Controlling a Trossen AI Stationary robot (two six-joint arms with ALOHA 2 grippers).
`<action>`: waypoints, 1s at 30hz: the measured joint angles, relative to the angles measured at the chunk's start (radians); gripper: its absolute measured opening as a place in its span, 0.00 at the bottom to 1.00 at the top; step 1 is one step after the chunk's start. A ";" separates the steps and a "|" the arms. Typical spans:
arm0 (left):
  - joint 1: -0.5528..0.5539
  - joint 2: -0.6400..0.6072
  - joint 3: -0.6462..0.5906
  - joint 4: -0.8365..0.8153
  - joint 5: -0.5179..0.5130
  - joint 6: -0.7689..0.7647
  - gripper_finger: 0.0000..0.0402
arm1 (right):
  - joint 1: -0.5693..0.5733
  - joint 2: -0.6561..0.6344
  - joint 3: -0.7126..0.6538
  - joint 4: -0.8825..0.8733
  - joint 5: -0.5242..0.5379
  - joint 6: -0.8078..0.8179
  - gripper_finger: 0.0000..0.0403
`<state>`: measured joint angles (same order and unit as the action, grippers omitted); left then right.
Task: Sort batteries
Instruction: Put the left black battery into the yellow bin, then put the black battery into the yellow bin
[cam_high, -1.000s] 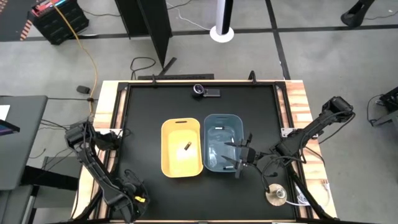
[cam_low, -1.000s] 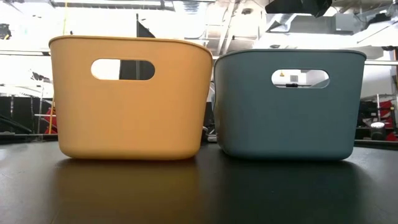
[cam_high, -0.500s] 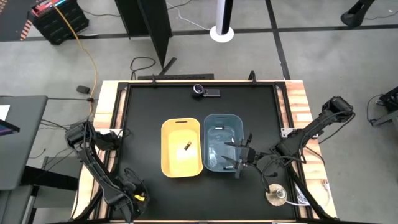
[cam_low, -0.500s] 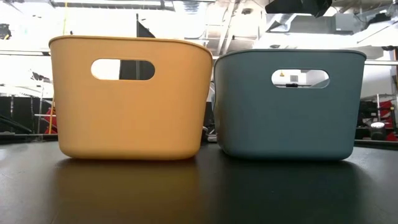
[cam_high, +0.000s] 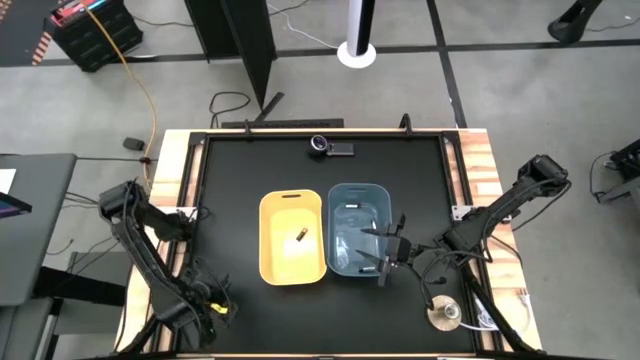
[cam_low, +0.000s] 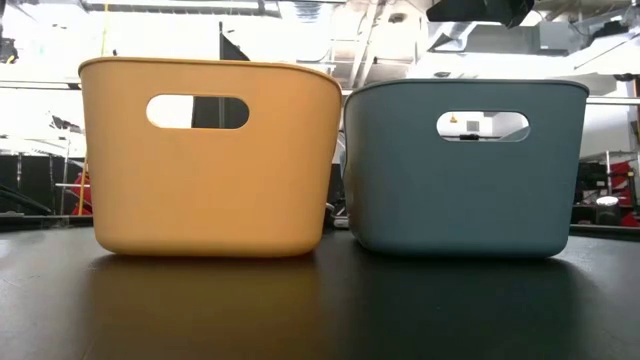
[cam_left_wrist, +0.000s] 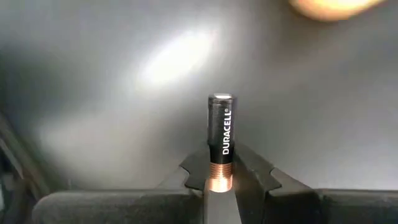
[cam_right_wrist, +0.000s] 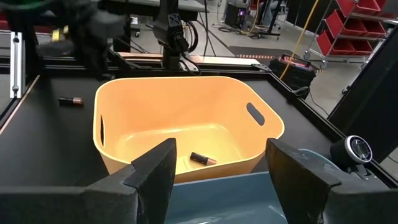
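Note:
My left gripper is at the table's near left corner, shut on a black-and-copper battery. My right gripper hangs open and empty over the right rim of the blue bin; its two fingers stand wide apart. The yellow bin stands left of the blue one, with one dark battery lying on its floor, also seen in the right wrist view. Another dark battery lies on the table beyond the yellow bin, on the left arm's side. My left gripper pinches the battery's copper end between its two fingertips. The battery stands crosswise to the fingers and sticks out from them, its black end free. Whether that end touches the table cannot be told.
A round silver disc lies at the near right corner among cables. A small camera sits at the far edge. In the low view the yellow bin and blue bin stand side by side. Wooden rails border the black table.
My left arm has shifted a little toward the table's left edge, its gripper staying shut on the battery. My right arm and both bins have kept still.

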<state>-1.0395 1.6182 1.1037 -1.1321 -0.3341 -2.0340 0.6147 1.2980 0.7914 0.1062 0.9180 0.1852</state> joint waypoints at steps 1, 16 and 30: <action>0.004 -0.014 0.009 -0.015 -0.057 0.015 0.09 | 0.000 0.000 0.000 0.000 0.000 0.000 0.66; 0.393 -0.170 0.041 0.272 -0.499 0.777 0.09 | -0.001 0.000 0.000 0.000 0.000 0.000 0.66; 0.498 -0.161 0.046 0.306 -0.391 0.931 0.58 | -0.001 0.000 0.000 -0.002 0.000 0.000 0.66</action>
<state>-0.5412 1.4574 1.1499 -0.8257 -0.7253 -1.1030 0.6140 1.2977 0.7914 0.1041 0.9176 0.1848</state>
